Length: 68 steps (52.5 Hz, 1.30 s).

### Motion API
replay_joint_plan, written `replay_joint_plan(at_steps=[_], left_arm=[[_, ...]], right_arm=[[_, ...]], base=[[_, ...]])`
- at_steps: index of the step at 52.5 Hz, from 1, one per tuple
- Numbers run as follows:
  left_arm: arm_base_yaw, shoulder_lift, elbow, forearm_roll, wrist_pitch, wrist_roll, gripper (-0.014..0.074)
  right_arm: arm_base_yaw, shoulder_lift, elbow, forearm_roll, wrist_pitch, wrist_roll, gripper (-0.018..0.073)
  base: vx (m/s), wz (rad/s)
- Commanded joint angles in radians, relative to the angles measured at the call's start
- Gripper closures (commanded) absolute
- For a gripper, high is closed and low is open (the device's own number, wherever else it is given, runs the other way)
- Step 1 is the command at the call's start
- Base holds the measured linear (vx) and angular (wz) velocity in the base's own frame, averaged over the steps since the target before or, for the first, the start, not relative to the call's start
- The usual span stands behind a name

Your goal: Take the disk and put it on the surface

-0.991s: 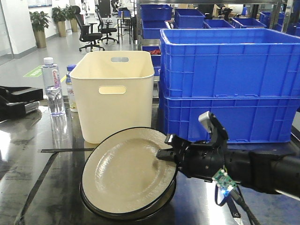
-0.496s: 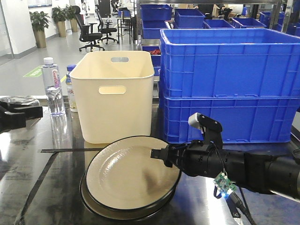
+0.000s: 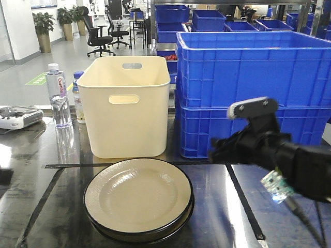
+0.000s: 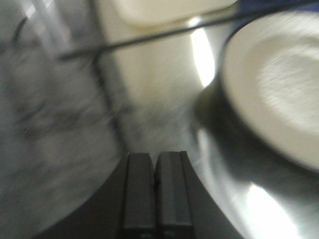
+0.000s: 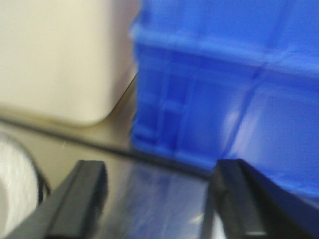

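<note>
Now your right gripper [image 5: 159,199] has let go, jaws wide and empty; the disk [image 3: 138,198] lies flat on the surface [image 3: 217,217]. Left gripper [image 4: 155,191] is closed, empty.

My disk [image 3: 138,198] lies flat on the surface [image 3: 46,206], a cream plate with a black rim stacked on a second plate. The surface is dark, shiny metal, black tape lines framing the plates.

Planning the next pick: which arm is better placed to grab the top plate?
Right. Its tool is open, with the plate just beside it; the left tool is shut.
</note>
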Motion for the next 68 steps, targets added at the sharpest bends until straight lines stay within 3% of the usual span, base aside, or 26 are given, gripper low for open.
replay_joint_plan(at_steps=[1, 4, 8, 12, 14, 25, 31, 42, 50, 68], left_arm=[[0.003, -0.029, -0.033, 0.231, -0.02, -0.227, 0.0598], [0.003, -0.029, -0.033, 0.365, -0.001, -0.316, 0.0598], [0.003, -0.032, -0.033, 0.467, 0.015, -0.395, 0.0598], [0.003, -0.047, -0.031, 0.488, -0.001, -0.406, 0.0598], [-0.001, -0.063, -0.023, 0.487, -0.03, -0.399, 0.0598], [-0.03, -0.285, 0.167, 0.431, -0.344, -0.32, 0.0598], [-0.03, -0.441, 0.327, 0.361, -0.428, -0.265, 0.0598], [-0.03, -0.763, 0.588, 0.161, -0.425, -0.082, 0.0598], [-0.03, -0.92, 0.683, 0.043, -0.406, 0.01, 0.0598], [-0.03, -0.976, 0.705, 0.045, -0.298, 0.019, 0.0598]], right_arm=[[-0.004, -0.123, -0.017, 0.02, -0.024, -0.015, 0.019], [-0.004, -0.182, 0.009, 0.022, -0.04, -0.015, 0.0288], [-0.004, -0.264, 0.06, 0.022, -0.047, -0.015, 0.0429], [-0.004, -0.36, 0.125, 0.018, -0.055, -0.015, 0.0575], [-0.004, -0.404, 0.16, 0.019, -0.055, -0.015, 0.0575], [-0.004, -0.651, 0.373, 0.019, -0.055, -0.016, 0.0572], [-0.004, -0.772, 0.484, 0.019, -0.054, -0.015, 0.0571], [-0.004, -0.937, 0.626, 0.022, -0.058, -0.015, 0.0571], [-0.004, -0.987, 0.658, 0.022, -0.058, -0.015, 0.0571], [-0.002, -0.994, 0.662, 0.047, -0.058, -0.007, 0.0568]], base=[[0.0, 0.0], [0.0, 0.0], [0.0, 0.0], [0.0, 0.0], [0.0, 0.0], [0.0, 0.0], [0.0, 0.0], [0.0, 0.0], [0.0, 0.0], [0.0, 0.0]])
